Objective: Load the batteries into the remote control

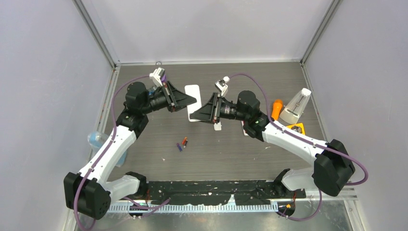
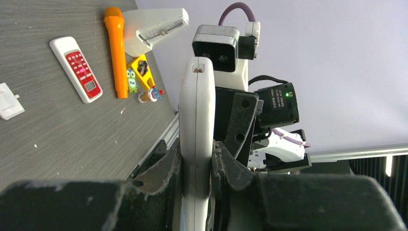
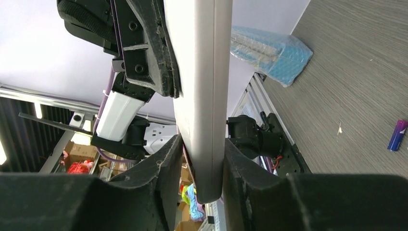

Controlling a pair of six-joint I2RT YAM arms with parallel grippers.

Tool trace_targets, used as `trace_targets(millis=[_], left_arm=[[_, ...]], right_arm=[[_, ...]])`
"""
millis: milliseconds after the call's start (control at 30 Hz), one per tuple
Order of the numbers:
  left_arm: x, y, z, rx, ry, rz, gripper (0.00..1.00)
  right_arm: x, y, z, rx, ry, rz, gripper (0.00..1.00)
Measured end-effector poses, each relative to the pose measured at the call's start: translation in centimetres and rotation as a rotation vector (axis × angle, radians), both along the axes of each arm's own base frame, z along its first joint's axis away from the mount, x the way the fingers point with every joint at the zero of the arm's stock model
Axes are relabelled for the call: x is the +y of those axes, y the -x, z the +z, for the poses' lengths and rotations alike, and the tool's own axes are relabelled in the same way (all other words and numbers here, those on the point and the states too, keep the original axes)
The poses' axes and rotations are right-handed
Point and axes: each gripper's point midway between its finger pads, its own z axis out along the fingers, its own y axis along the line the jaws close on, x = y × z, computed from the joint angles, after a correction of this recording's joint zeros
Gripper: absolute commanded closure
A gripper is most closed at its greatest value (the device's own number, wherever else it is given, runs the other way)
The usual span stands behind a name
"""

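Above the grey wood-grain worktop (image 1: 231, 154), the left end effector (image 2: 197, 161) and the right end effector (image 3: 199, 166) both clench one slim, smooth white remote control (image 2: 196, 115) edgewise. Three tiny cylindrical batteries (image 1: 182, 143), one red-orange, one dark and one blue-purple, lie side by side on the worktop below.

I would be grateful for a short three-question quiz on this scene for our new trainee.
1. True or false: the batteries lie loose on the table, not inside the white remote.
2. Consider the left gripper and the right gripper. Which is clamped on the white remote? A) left only B) right only C) both
3. Fill in: in the left wrist view, the second remote lying on the table has a ___ button face.
Key: 1 true; 2 C; 3 red.
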Motion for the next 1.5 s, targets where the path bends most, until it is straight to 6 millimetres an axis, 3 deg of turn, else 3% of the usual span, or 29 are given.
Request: trace_targets(millis=[100,233,800,1133,1233,1500], left_arm=[[0.0,0.0,-0.1,0.005,0.001,-0.001,1.00],[-0.1,-0.1,0.4,-0.009,0.012,-0.001,1.00],[0.0,0.2,2.3,-0.160,0.034,-0.009,1.00],[2.7,0.9,3.0,-0.393,-0.056,0.049,1.00],[3.7,1.0,2.5,-0.437,-0.086,0.071,1.00],[5.3,1.7,2.0,-0.519,-0.148,0.110,1.00]], right_arm=[[-0.1,0.0,-0.2,0.002,0.003,0.004,0.39],[-0.2,0.0,-0.5,0.011,0.014,0.002,0.27],[-0.3,-0.2,0.4,0.003,-0.020,-0.015,0.18],[-3.0,0.1,3.1,-0.184,-0.025,-0.108,0.13],[-3.6,-0.5,2.1,-0.225,0.044,-0.158,0.16],[-3.9,-2.0,-3.2,-0.222,0.269,-0.208,0.17]])
